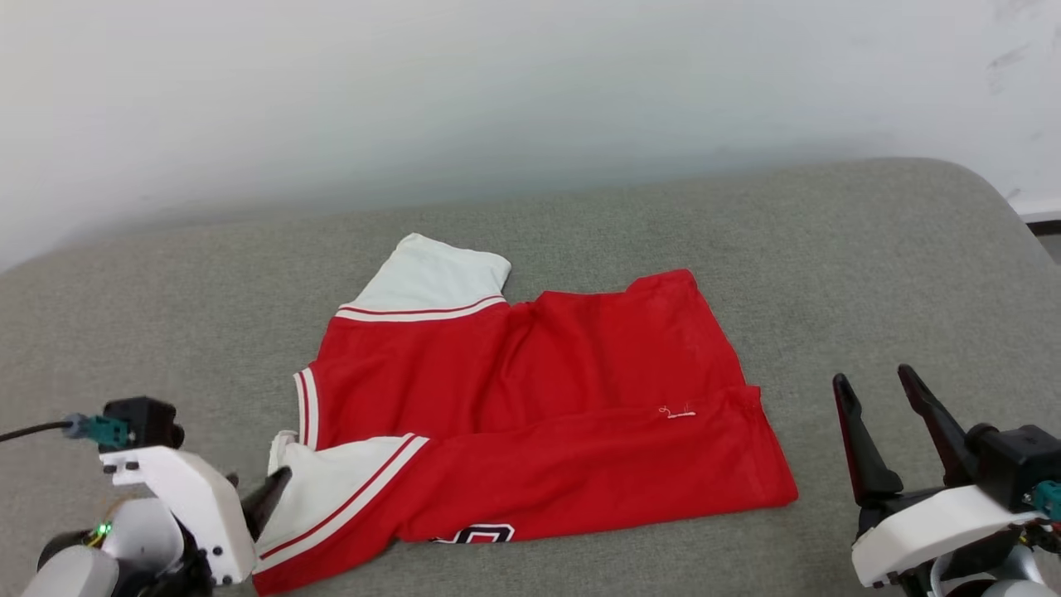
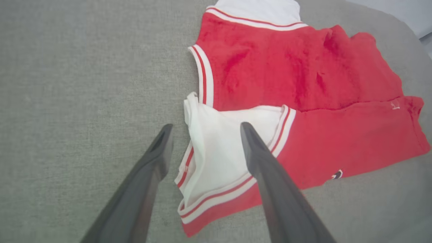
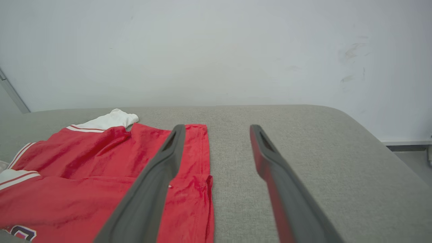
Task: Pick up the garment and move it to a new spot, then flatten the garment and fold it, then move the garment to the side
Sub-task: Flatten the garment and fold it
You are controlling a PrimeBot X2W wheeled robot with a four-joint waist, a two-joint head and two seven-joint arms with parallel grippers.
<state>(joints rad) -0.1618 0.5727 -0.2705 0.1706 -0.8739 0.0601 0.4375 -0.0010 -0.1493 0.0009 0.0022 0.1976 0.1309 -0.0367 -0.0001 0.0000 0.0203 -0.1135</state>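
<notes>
Left gripper [image 2: 206, 130] spread wide, empty, at the near white sleeve. Garment [image 1: 539, 398] lies mid-cushion [image 1: 829, 249], near edge lapped over once; I'd call fold one done. Right gripper [image 1: 873, 377] spread, empty, beside the hem. Remaining: more folding, shift aside.

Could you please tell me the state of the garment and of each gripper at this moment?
garment, partly folded, lying loose on the grey cushion.
left gripper, open, empty, over the garment's corner.
right gripper, open, empty, beside the garment.
</notes>
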